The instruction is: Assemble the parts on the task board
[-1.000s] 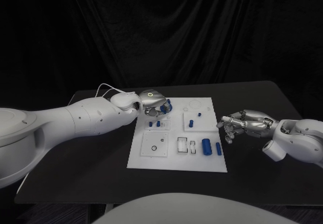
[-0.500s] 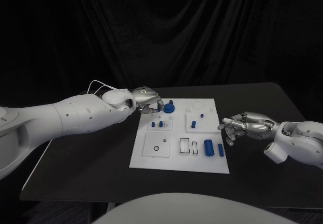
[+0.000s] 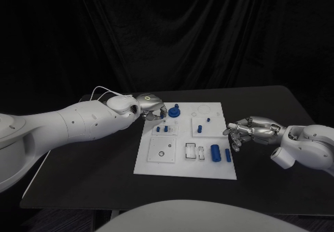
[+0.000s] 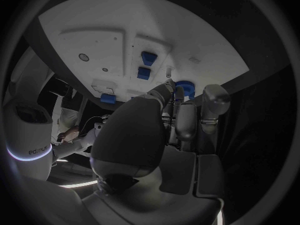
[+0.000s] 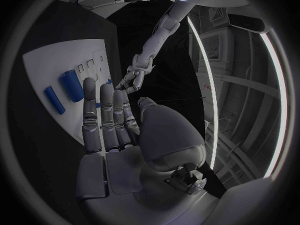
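blue round part (image 3: 174, 112) upright on task board (image 3: 182, 166), left hand (image 3: 150, 107) fingers pinching a small blue part beside it; right hand (image 3: 249, 130) fingers apart, empty

We see a dim scene against black curtains. Light from above falls brightest on the white task board (image 3: 184, 145), which stands out sharply from the dark counter (image 3: 264, 106). The silver left hand (image 3: 152, 107) catches soft glints. Both wrist views are round fisheye circles with bent edges and dark rims. The head view is sharp.
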`<move>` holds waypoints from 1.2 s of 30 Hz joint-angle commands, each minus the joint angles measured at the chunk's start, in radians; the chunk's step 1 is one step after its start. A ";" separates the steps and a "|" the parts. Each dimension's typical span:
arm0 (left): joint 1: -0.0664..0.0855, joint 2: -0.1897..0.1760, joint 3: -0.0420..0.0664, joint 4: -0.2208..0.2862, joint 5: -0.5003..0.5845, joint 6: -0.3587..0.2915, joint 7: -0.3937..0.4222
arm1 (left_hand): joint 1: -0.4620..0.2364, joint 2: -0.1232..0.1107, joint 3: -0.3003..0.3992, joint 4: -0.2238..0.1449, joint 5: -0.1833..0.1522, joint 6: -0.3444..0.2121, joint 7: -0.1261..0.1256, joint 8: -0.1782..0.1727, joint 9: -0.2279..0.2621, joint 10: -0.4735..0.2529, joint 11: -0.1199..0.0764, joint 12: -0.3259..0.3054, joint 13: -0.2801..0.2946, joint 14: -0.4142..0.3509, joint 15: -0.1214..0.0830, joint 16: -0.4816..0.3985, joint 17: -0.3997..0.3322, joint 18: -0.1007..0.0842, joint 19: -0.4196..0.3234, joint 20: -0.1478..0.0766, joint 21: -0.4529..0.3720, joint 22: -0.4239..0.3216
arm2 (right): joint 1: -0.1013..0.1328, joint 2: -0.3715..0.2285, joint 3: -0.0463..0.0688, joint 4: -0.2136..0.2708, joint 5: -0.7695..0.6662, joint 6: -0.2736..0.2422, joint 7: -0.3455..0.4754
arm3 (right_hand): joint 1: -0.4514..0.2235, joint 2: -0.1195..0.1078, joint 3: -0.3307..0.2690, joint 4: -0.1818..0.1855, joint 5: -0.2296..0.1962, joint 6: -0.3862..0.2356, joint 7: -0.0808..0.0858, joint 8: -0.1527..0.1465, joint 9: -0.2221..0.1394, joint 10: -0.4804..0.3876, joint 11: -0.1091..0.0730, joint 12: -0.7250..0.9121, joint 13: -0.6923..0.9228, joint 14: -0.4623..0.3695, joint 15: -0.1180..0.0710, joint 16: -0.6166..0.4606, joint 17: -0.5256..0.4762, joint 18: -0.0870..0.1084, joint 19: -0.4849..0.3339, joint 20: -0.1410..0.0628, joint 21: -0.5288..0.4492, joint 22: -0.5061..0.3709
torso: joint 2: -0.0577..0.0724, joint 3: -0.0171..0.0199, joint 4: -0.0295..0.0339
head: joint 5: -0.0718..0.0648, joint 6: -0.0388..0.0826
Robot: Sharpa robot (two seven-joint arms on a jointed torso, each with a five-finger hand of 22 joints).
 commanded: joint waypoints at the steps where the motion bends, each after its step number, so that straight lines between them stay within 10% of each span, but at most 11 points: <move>1: -0.005 0.011 0.001 -0.011 -0.001 0.026 0.001 | -0.001 -0.005 -0.005 0.001 -0.004 0.000 -0.004 -0.007 -0.001 0.007 0.003 0.002 0.002 -0.008 0.003 -0.007 -0.002 -0.002 -0.005 0.000 -0.004 0.102 | -0.003 -0.002 0.001 0.002 0.000 0.017 -0.015 | 0.000 0.008 -0.006 0.001 -0.005 -0.001 0.000 0.004 0.001 -0.007 0.002 0.004 -0.001 -0.008 0.003 0.006 -0.001 0.016 -0.007 -0.001 -0.001 0.002 | 0.001 -0.0015 -0.0002 | -0.001 0.000; 36: -0.035 0.077 0.001 -0.084 -0.001 0.032 0.009 | -0.003 -0.003 -0.009 0.001 -0.005 -0.005 -0.004 -0.015 -0.003 0.021 0.004 0.004 0.008 -0.021 0.005 -0.020 -0.024 0.000 -0.015 0.000 -0.025 0.097 | -0.003 -0.008 0.001 0.010 0.000 0.023 -0.025 | -0.001 0.009 -0.006 0.001 -0.005 -0.002 0.000 0.005 0.001 -0.008 0.002 0.004 -0.002 -0.009 0.003 0.006 -0.002 0.016 -0.008 0.000 -0.002 0.002 | 0.003 -0.0008 -0.0014 | -0.015 0.000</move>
